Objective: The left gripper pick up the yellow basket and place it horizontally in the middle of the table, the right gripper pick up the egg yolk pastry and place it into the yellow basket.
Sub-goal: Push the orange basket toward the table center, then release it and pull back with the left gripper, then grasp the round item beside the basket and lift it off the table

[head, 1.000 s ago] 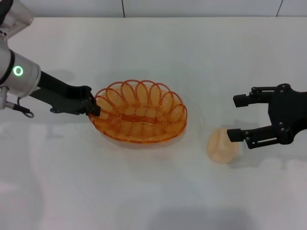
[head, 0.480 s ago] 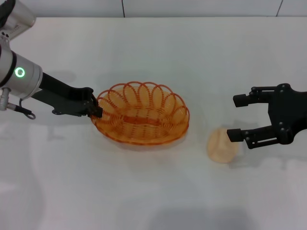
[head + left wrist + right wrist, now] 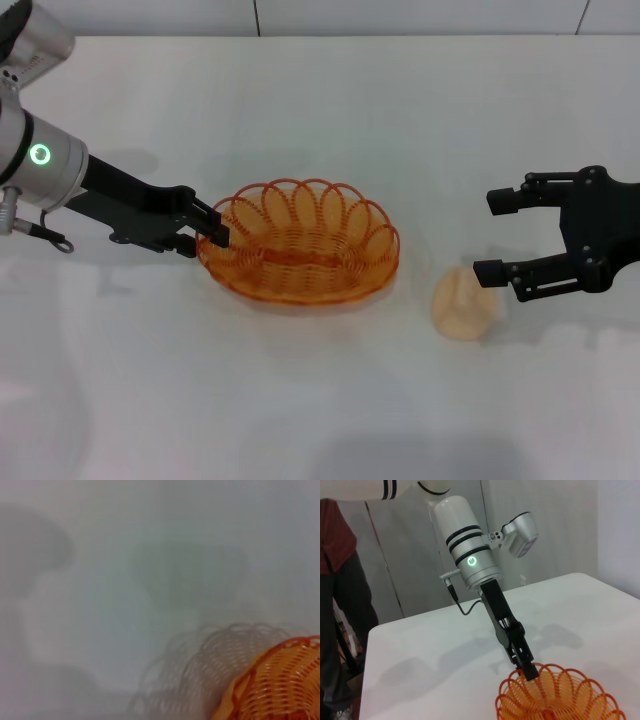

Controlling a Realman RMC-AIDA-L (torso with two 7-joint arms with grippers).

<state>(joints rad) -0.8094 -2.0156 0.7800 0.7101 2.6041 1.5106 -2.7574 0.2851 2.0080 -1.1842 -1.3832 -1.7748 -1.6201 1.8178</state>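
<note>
Your left gripper (image 3: 208,230) is clamped on the near rim of the yellow basket (image 3: 300,254), which sits flat on the worktop (image 3: 320,110). Your right gripper (image 3: 490,235) hangs with fingers apart, the egg yolk pastry (image 3: 463,303) lying just below its lower fingertip, beyond the basket.

**Even overhead light, one soft wrist view**

The head view is bright and evenly lit, the white surface (image 3: 320,110) almost washed out, with only faint grey shadows beneath the yellow basket (image 3: 298,254), the egg yolk pastry (image 3: 463,304) and both arms. A dim band darkens the near edge. The left wrist view is hazy and out of focus: broad grey smudges of shadow, and the basket's rim blurred beside its pale lattice shadow. The right wrist view is sharp, moderately lit, with soft arm shadows across the surface and a glowing green ring light (image 3: 472,561).
</note>
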